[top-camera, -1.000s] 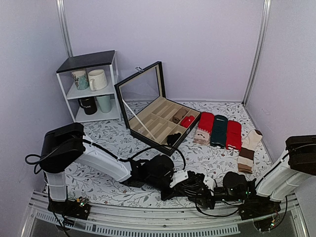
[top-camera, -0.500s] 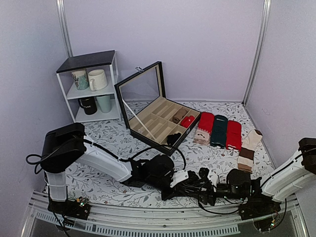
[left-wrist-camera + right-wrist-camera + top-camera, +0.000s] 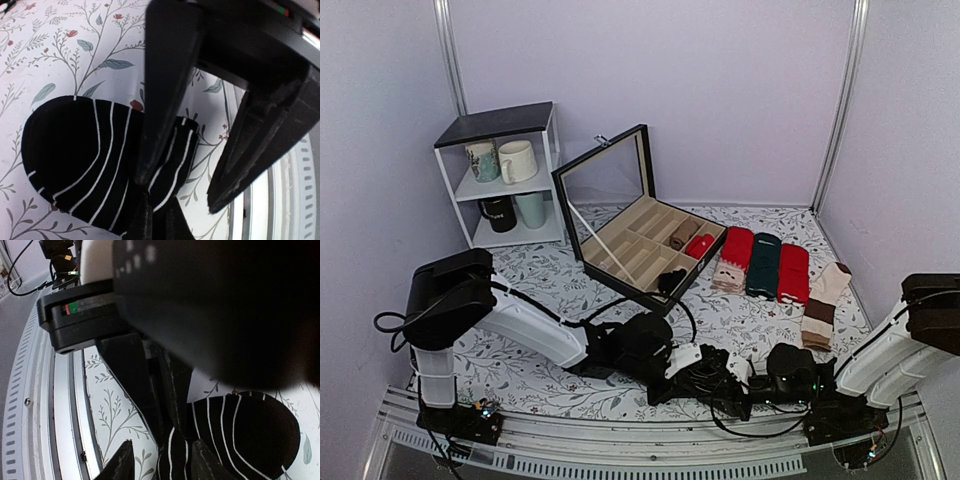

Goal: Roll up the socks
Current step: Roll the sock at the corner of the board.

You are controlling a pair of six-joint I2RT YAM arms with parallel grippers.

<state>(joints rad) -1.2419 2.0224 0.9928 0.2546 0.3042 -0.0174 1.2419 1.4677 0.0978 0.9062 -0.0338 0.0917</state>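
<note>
A black sock with thin white stripes [image 3: 75, 150] lies flat on the floral table near the front edge; the right wrist view shows it too [image 3: 250, 430]. My left gripper [image 3: 178, 190] is closed on the sock's narrow end. My right gripper [image 3: 165, 452] is open and faces the left one, with the same sock end between its fingers. In the top view the two grippers [image 3: 705, 368] [image 3: 748, 378] meet nose to nose and hide the sock.
Red [image 3: 737, 250], green [image 3: 765, 262] and red [image 3: 793, 272] socks and a beige-brown pair [image 3: 823, 300] lie at the back right. An open black box [image 3: 630, 255] holds a brown roll [image 3: 682, 233] and a red roll [image 3: 699, 245]. A mug shelf [image 3: 505, 170] stands at the back left. The metal front rail [image 3: 55, 405] is close by.
My right arm drew back to the right half a second ago and has now come left again, up to the left gripper. The left arm has barely moved.
</note>
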